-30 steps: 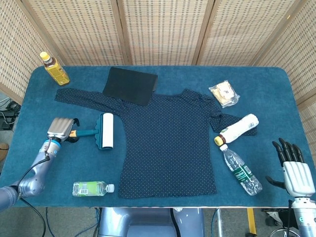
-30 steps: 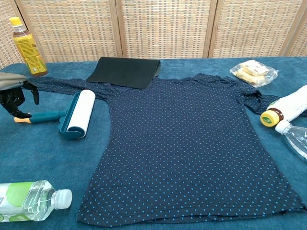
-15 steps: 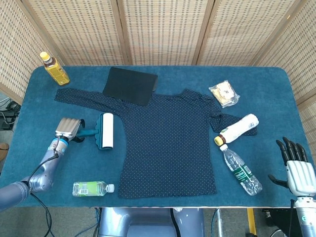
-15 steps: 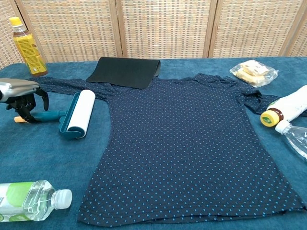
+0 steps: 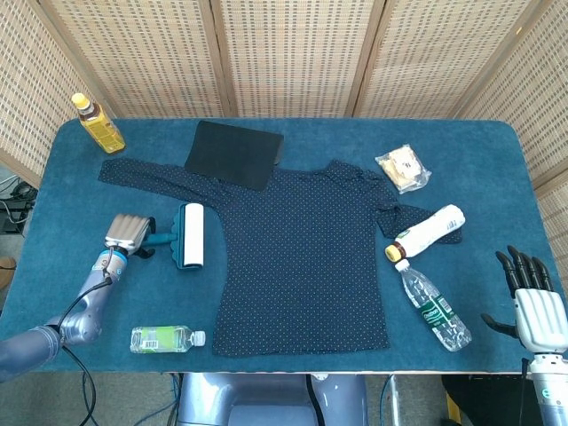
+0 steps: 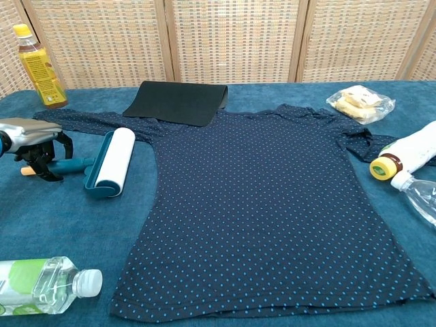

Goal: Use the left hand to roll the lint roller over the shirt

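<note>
The dark blue dotted shirt (image 5: 302, 257) (image 6: 266, 204) lies flat across the middle of the blue table. The lint roller (image 5: 189, 235) (image 6: 112, 162), a white roll in a teal frame, lies on the table just left of the shirt, below its sleeve. Its teal handle (image 6: 73, 163) points left. My left hand (image 5: 127, 233) (image 6: 33, 139) sits over that handle, dark fingers (image 6: 49, 162) hanging down on either side of it; I see no firm grip. My right hand (image 5: 531, 297) hovers off the table's near right corner, fingers spread and holding nothing.
A tea bottle (image 5: 98, 124) stands at the far left, with a black mat (image 5: 235, 153) beside it. A snack bag (image 5: 402, 169), a white bottle (image 5: 430, 231) and a water bottle (image 5: 432, 303) lie right of the shirt. A green-labelled bottle (image 5: 164, 338) lies near the front left.
My left hand has moved right along the roller's handle and lowered over it. The roller and shirt have not moved. The right hand has barely moved.
</note>
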Motion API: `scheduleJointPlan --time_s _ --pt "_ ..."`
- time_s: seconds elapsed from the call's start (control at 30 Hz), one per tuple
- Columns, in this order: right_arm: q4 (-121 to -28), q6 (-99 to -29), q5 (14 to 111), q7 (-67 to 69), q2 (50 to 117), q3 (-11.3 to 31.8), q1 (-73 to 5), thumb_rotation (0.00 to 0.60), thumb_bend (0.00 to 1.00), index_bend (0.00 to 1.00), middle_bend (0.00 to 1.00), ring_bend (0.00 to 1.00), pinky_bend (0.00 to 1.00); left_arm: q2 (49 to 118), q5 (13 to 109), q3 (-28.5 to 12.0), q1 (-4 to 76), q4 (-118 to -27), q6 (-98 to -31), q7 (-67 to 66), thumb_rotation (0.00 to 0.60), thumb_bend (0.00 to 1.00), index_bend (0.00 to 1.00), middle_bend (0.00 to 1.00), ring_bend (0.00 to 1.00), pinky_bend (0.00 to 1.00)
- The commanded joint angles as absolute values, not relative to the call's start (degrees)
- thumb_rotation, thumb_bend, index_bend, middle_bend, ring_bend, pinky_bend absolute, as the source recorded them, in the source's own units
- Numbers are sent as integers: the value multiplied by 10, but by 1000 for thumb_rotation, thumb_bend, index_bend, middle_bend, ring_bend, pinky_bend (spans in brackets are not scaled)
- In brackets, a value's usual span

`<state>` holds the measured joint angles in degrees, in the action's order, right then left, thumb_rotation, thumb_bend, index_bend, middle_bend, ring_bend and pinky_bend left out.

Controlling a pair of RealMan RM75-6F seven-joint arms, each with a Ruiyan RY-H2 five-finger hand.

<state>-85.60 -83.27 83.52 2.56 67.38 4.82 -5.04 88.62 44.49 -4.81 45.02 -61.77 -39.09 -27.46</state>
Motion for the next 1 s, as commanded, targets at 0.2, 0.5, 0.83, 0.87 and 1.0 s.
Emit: scheduleJointPlan --time_s 0.2,0.5,0.83,0.87,1.0 --pt "-858 -838 838 29 673 49 -49 600 86 0 0 0 0 891 454 -44 449 -617 -409 -281 600 722 705 830 676 704" --pt "-864 -849 844 38 667 51 -46 600 86 0 0 0 0 864 488 -48 446 -655 -449 -281 600 770 851 835 676 704" --pt "-870 -851 844 39 662 52 -45 600 86 0 0 0 0 786 470 -55 480 -747 -437 -345 600 786 885 834 676 699" --pt "-871 -850 843 40 662 53 -45 600 86 0 0 0 0 777 456 -52 489 -757 -427 -360 600 785 886 834 676 697" --pt "-869 -849 840 44 660 54 -45 600 86 0 0 0 0 754 411 -46 527 -791 -416 -416 600 766 886 835 676 695"
